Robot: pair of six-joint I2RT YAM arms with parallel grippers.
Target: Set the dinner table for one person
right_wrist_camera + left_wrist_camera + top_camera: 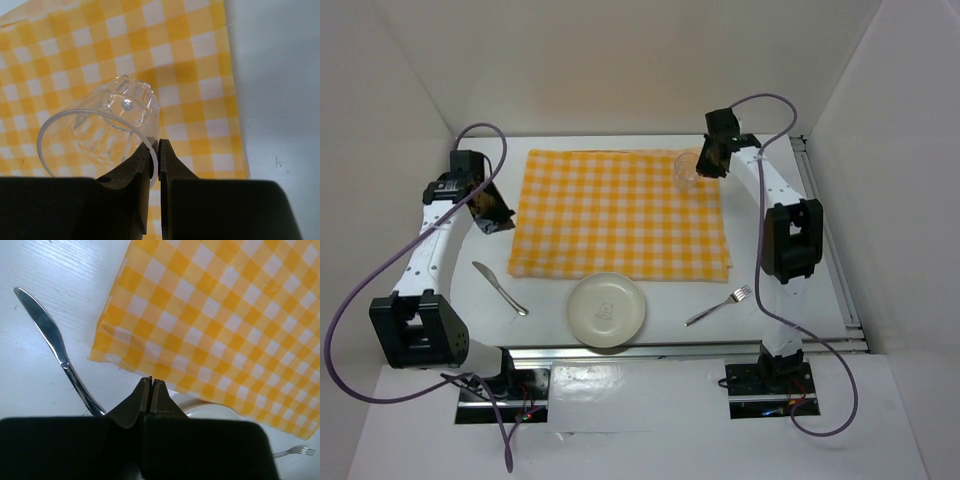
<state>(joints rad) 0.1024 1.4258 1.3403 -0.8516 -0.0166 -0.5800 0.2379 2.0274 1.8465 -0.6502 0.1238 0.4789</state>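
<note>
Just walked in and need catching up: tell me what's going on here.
The right gripper is shut on the rim of a clear cup, holding it at the far right corner of the checked cloth. The left gripper is shut and empty beside the cloth's left edge. The plate, knife and fork lie on the table along the cloth's near side.

Top view: bright, even, diffuse light from overhead. Walls (620, 60) and table (665, 295) sit near wash-out, with low contrast. Shadows are soft and short; a faint one hugs the plate (606, 310).

Left wrist view: cloth (225, 315) is sharp, table tinted bluish. Knife (47, 330) blade carries a bright glare streak. Left gripper (151, 381) reads as a black mass, detail lost.

Right wrist view: cloth is slightly soft. Glass (100, 127) rim glows white, with small specular dots on its base. Right gripper (155, 146) is likewise underexposed, near-black. Table there is also bluish.
</note>
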